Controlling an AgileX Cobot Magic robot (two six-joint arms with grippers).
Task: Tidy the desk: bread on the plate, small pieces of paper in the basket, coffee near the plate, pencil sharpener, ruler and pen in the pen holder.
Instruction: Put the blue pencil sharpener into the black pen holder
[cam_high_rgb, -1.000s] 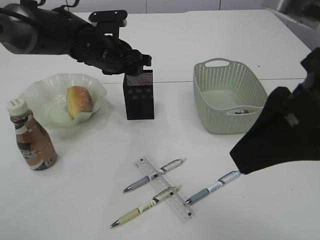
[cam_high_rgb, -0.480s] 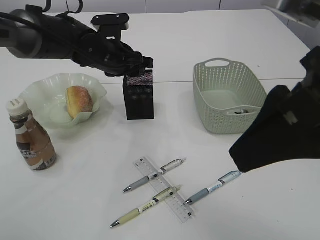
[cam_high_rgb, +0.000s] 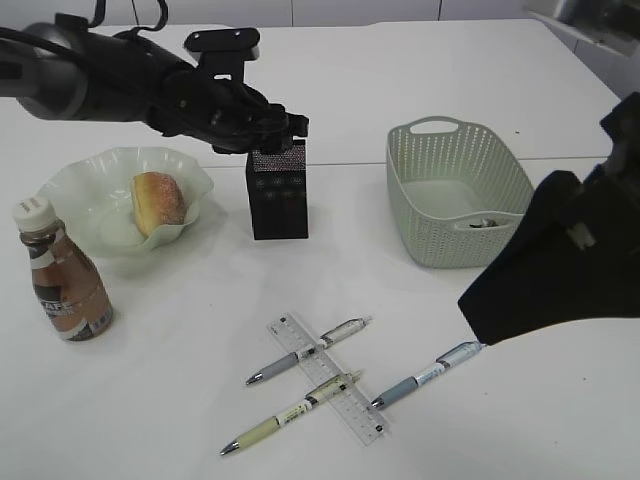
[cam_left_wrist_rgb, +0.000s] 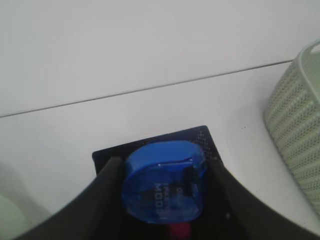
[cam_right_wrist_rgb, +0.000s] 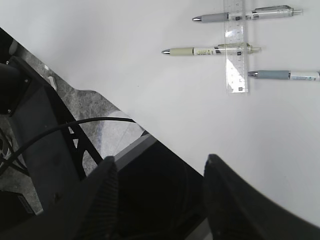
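Glossy blue plastic pencil sharpener (cam_left_wrist_rgb: 164, 182)

Setting: I judge this a robot test bench in a lab, staged as an office desk.
Work surface: my desk (cam_high_rgb: 480, 90) is a large plain white table, smooth-topped, with a seam across it.
Staged props: pen holder (cam_high_rgb: 278, 190), ruler (cam_high_rgb: 330, 378) and pens lie on it as a tidy exercise.
Rig evidence: my right wrist view shows black framing (cam_right_wrist_rgb: 45, 145) and a loose cable (cam_right_wrist_rgb: 65, 127) past the table edge, over speckled grey flooring (cam_right_wrist_rgb: 92, 112).
Surroundings: pale panels lie behind; too little shows to say more.
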